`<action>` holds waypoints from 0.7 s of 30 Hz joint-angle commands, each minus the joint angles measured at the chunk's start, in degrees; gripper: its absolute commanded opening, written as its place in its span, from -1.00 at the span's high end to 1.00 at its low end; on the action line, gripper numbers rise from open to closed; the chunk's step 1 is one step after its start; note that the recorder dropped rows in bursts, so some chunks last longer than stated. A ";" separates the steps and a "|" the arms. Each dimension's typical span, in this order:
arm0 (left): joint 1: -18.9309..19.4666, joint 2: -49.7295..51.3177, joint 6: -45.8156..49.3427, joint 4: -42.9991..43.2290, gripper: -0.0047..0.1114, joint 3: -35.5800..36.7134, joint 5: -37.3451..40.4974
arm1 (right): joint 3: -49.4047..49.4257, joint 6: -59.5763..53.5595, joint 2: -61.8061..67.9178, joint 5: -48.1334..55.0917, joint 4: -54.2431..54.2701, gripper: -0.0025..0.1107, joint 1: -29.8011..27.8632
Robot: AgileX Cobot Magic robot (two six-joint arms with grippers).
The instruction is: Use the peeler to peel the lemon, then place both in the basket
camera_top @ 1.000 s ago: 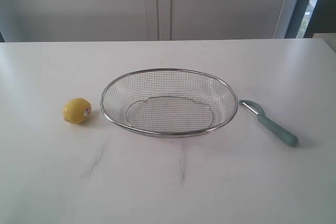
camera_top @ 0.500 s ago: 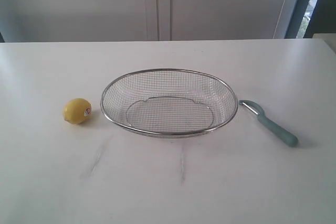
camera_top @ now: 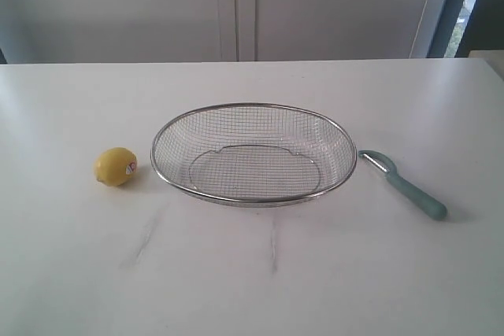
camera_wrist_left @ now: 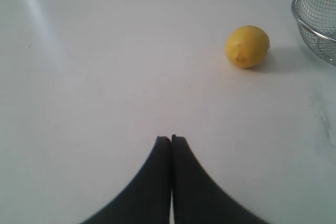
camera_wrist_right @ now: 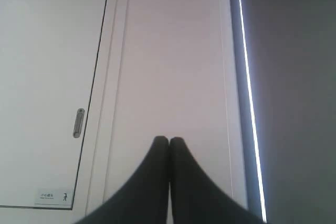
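Lemon [camera_top: 116, 167] sits unpeeled on the white table [camera_top: 354, 273], near the basket [camera_top: 252, 199] on its left-arm side, with its sticker turned toward the basket. On the basket's opposite side lies the peeler [camera_top: 405, 186], blade head just beside the rim and handle angled away. Left gripper [camera_wrist_left: 171, 139] hovers beyond the lemon from the basket, jaws pressed together and empty. Right gripper [camera_wrist_right: 168, 140] is likewise closed on nothing.
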 commanded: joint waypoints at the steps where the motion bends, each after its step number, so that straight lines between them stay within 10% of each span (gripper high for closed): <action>1: 0.10 -0.27 -0.17 -0.56 0.92 0.18 0.22 | -2.80 -0.18 2.33 3.60 -0.02 0.96 0.30; 21: 0.10 -0.27 -0.17 -0.56 0.92 0.18 0.22 | -13.96 0.08 13.22 18.96 -0.02 0.96 0.30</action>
